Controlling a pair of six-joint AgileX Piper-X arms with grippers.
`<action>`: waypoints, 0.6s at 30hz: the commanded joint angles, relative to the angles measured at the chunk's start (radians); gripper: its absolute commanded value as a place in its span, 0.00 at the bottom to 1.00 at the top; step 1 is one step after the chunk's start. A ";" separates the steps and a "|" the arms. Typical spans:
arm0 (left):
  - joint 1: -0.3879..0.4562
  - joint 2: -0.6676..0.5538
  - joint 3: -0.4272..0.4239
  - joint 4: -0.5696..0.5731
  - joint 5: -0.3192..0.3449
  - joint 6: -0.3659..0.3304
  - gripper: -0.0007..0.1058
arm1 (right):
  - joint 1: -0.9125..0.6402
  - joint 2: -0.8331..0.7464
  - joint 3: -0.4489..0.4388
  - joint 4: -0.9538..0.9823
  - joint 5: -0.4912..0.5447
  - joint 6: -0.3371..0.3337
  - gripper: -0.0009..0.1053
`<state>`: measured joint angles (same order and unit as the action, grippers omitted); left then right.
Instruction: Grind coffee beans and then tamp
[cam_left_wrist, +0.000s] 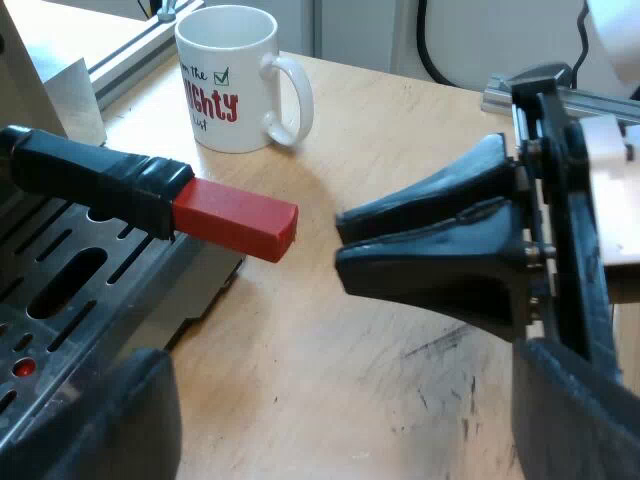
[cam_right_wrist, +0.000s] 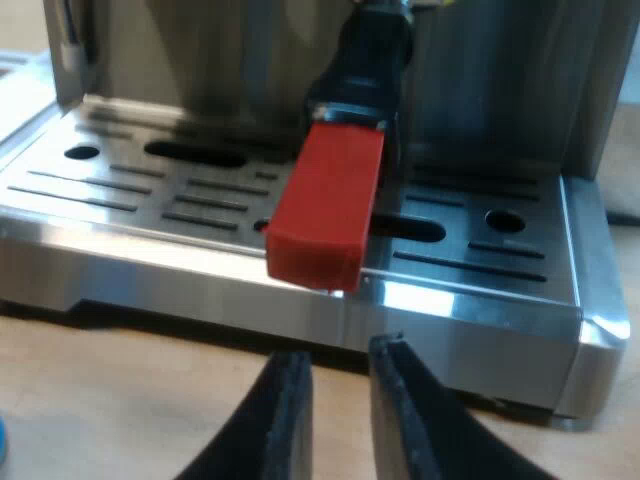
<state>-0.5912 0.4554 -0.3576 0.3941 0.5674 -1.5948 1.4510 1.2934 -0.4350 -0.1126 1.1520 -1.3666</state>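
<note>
The holder's dark handle (cam_left_wrist: 90, 180) sticks out from the espresso machine's front and ends in a red block (cam_left_wrist: 235, 217). My left gripper (cam_left_wrist: 340, 400) hangs open and wide above the wooden table, with nothing between its fingers. My right gripper (cam_left_wrist: 337, 248) is level with the red end and a short way from it, pointing at it. From the right wrist, the red end (cam_right_wrist: 325, 210) juts over the drip tray (cam_right_wrist: 200, 190). My right gripper (cam_right_wrist: 340, 350) sits just below it, open by a narrow gap and empty.
A white mug (cam_left_wrist: 230, 80) with printed lettering stands on the wooden table (cam_left_wrist: 330, 380) beyond the handle. The machine's slotted steel drip tray (cam_left_wrist: 60, 280) lies under the handle. A metal rail (cam_left_wrist: 590, 100) runs along the table's edge behind my right gripper.
</note>
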 joint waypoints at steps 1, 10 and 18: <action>-0.002 -0.003 -0.005 -0.002 0.013 0.000 0.66 | 0.020 -0.027 -0.008 0.042 0.017 0.004 0.17; -0.002 -0.003 -0.007 -0.002 0.066 0.000 0.66 | 0.070 -0.167 -0.008 0.101 0.013 0.010 0.32; -0.002 -0.005 -0.007 -0.002 0.066 0.000 0.66 | 0.070 -0.263 -0.008 0.121 -0.014 0.008 0.55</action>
<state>-0.5912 0.4554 -0.3576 0.3941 0.6165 -1.5948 1.5176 1.0455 -0.4350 0.0000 1.1400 -1.3524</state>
